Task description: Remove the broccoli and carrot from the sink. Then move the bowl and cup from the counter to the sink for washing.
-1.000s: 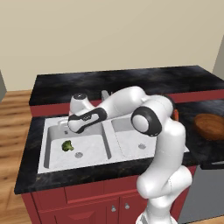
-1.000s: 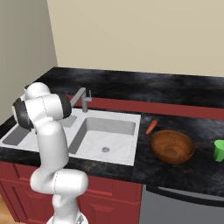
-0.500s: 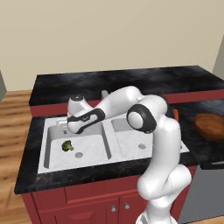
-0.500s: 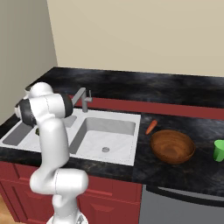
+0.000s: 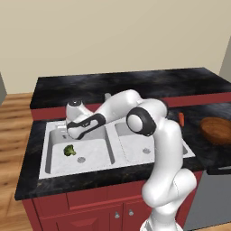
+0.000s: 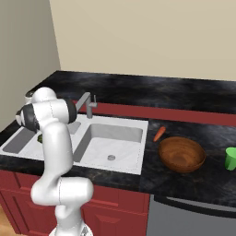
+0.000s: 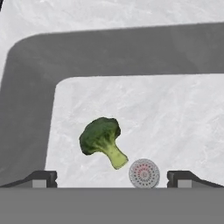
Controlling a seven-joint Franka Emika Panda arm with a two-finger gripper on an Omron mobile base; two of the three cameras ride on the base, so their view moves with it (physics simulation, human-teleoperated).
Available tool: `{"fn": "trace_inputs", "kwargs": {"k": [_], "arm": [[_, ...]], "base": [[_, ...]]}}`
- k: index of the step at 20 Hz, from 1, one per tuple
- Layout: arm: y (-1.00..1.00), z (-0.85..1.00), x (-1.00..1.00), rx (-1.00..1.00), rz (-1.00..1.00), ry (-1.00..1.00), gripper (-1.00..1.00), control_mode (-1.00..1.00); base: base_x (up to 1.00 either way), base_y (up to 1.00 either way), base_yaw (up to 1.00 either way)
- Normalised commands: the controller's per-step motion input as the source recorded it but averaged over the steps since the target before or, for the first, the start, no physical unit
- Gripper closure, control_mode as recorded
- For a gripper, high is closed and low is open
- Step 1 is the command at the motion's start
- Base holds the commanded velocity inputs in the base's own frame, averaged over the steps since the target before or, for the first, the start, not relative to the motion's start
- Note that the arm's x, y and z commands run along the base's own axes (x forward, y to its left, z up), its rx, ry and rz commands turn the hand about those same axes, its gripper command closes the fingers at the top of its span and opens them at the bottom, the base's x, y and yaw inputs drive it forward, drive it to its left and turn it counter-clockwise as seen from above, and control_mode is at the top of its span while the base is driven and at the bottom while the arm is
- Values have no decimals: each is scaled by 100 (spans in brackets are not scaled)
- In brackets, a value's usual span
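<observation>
Gripper over the broccoli

The gripper (image 7: 111, 177) is wide open, holding nothing. The broccoli (image 7: 102, 140) lies just ahead in the sink (image 7: 175, 118). It could roll away if 1 finger bumps it.

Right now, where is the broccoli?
The broccoli lies on the floor of the sink's left basin, beside the round drain, below the open fingers.
</observation>
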Motion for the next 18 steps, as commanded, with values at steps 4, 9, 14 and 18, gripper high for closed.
{"fn": "trace_inputs", "kwargs": {"k": [4,9,14,18], "arm": [[8,-11,7,0,-5,5,-100,-100],[5,-14,7,0,-5,4,-100,-100],[2,-17,7,0,-5,0,-100,-100],[3,-16,8,0,-4,0,-100,-100]], "base": [[0,0,0],[0,0,0],[0,0,0],[0,0,0]]}}
